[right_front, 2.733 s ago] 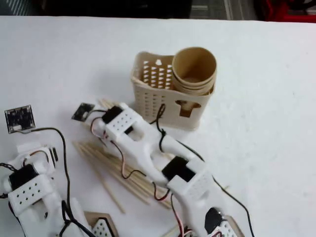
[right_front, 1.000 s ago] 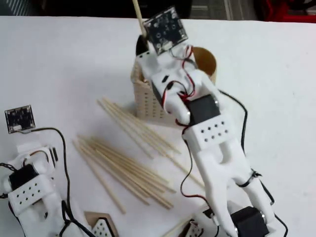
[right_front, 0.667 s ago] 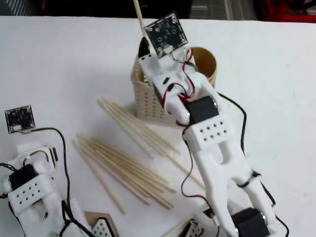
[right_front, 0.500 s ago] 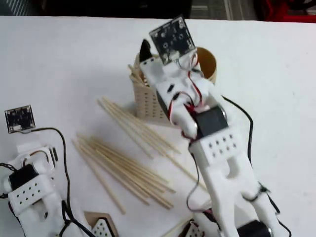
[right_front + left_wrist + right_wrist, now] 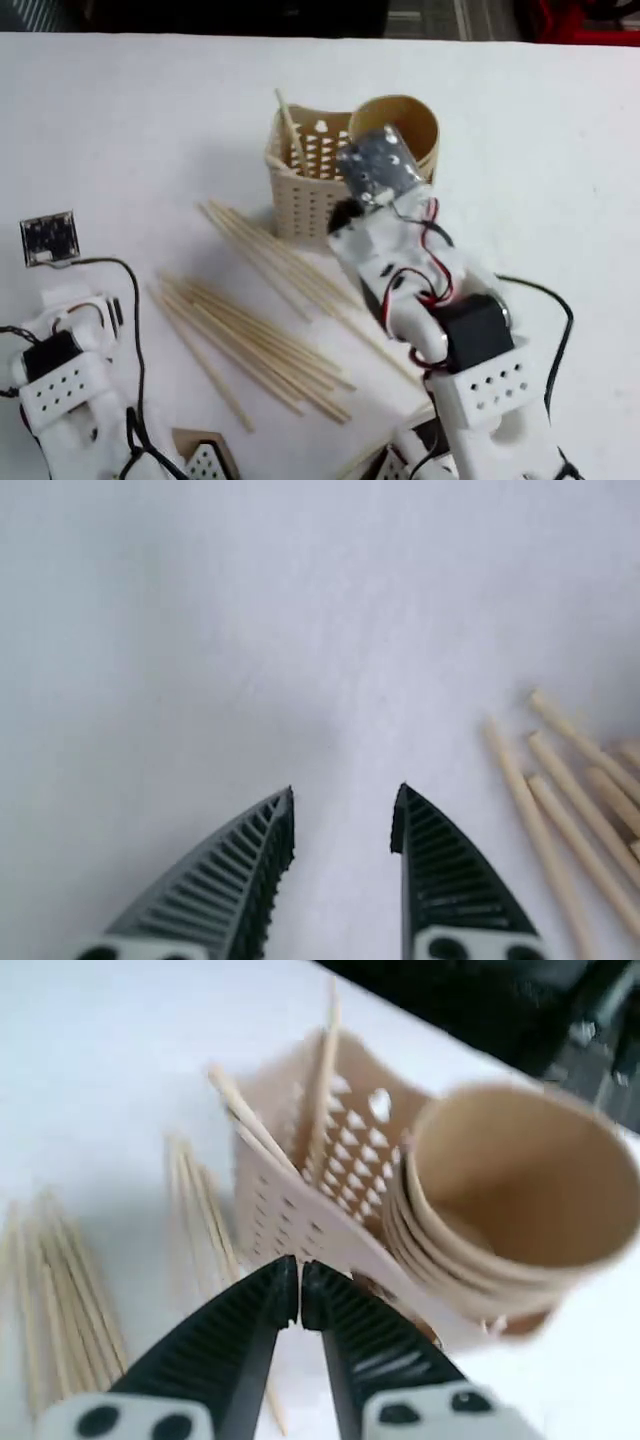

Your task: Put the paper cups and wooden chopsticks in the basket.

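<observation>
At upper centre, high view: basket (image 5: 300,200) holds paper cups (image 5: 395,135); wooden chopsticks (image 5: 265,325) lie loose on worktop (image 5: 120,120), lower left; right arm (image 5: 470,340) bent at lower right.
Left wrist view: left claw (image 5: 343,805) part open, empty, beside chopstick ends.
Right wrist view: right claw (image 5: 298,1275) closed, empty, facing basket; advise gripping one chopstick mid-length, crosswise.

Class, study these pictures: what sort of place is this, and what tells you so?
Probably a robotics lab or test bench. Two small white arms sit at a plain white table, where a basket, cups and loose chopsticks are laid out like practice items.
</observation>
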Controlling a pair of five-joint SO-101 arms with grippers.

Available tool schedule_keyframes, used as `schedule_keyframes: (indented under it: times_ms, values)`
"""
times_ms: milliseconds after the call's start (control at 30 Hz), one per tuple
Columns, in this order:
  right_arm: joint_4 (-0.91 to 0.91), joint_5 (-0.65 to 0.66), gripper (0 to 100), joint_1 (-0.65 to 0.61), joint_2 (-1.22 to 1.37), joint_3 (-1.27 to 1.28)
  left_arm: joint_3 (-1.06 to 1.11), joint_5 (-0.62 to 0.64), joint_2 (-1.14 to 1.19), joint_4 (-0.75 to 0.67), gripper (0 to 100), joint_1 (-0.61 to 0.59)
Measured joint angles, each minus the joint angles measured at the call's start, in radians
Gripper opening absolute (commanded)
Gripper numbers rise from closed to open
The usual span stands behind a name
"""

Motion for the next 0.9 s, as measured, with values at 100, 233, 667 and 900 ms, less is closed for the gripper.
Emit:
schedule_keyframes:
  times_ms: [100,233,667,900]
  values:
    - [-0.021,0.000,1.9,0.087,-0.051,0.109,-0.110,-0.041,0.000,0.086,17,0.021]
    - [-0.106,0.000,1.9,0.173,-0.101,0.261,-0.305,-0.201,0.000,0.258,17,0.109]
    - [-0.324,-0.115,2.1,0.351,-0.123,0.486,-0.526,-0.712,-0.002,0.566,28,0.511]
    - [-0.328,-0.127,2.1,0.362,-0.123,0.486,-0.365,-0.798,-0.002,0.546,28,0.720]
